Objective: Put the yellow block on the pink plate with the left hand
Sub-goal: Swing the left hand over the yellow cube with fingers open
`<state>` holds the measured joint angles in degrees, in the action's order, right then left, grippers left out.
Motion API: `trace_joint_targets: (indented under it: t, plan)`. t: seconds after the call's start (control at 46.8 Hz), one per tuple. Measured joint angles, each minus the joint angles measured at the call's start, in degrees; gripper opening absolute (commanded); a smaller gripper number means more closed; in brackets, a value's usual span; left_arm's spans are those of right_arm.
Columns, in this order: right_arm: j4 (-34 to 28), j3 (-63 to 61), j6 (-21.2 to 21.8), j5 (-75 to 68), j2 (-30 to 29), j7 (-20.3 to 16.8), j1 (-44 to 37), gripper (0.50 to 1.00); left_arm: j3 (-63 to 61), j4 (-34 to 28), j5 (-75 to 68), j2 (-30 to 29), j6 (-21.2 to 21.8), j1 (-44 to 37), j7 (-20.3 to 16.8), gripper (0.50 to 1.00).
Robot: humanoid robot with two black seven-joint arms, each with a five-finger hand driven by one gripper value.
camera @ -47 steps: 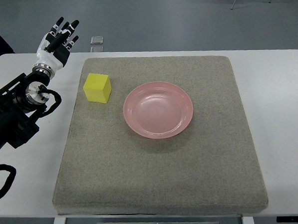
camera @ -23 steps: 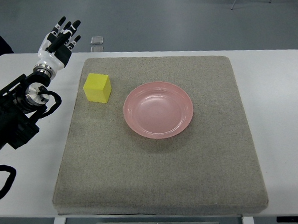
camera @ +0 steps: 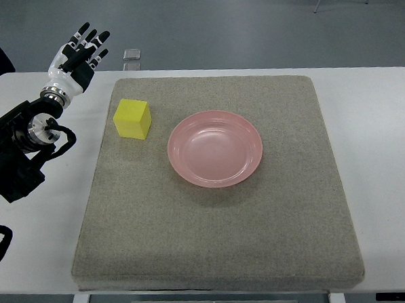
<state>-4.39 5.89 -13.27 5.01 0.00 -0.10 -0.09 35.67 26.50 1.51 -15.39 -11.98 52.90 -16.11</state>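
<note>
The black-and-white fingers (camera: 88, 42) of the left hand (camera: 75, 58) are spread wide, nothing held, above the tabletop's (camera: 379, 149) far left corner. The yellow block (camera: 133, 118), a matte cube, is seen on the coarse grey mat (camera: 213, 232), beside the smooth round pink plate (camera: 214, 148).

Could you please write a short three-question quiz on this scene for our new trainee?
1. True or false: the yellow block already lies on the pink plate.
2. What is the left hand holding? A) the block B) the plate C) nothing
3. Fill in: block and plate both rest on the grey ____.

Key: 1 false, it sits apart, left of the plate. 2 C, fingers spread. 3 mat.
</note>
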Motion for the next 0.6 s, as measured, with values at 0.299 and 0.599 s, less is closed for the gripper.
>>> trace_joint_targets:
  t: [0.299,0.599]
  plan:
    - [-0.01,0.00,0.00,0.00,0.00,0.01,0.00,0.924,-7.22,3.75,-17.90,-7.38,-1.14,1.98,0.04,0.984]
    - [-0.01,0.00,0.00,0.00,0.00,0.01,0.00,0.924,-14.39,16.31,-34.86,-16.85,-2.50,6.44,0.02,0.984]
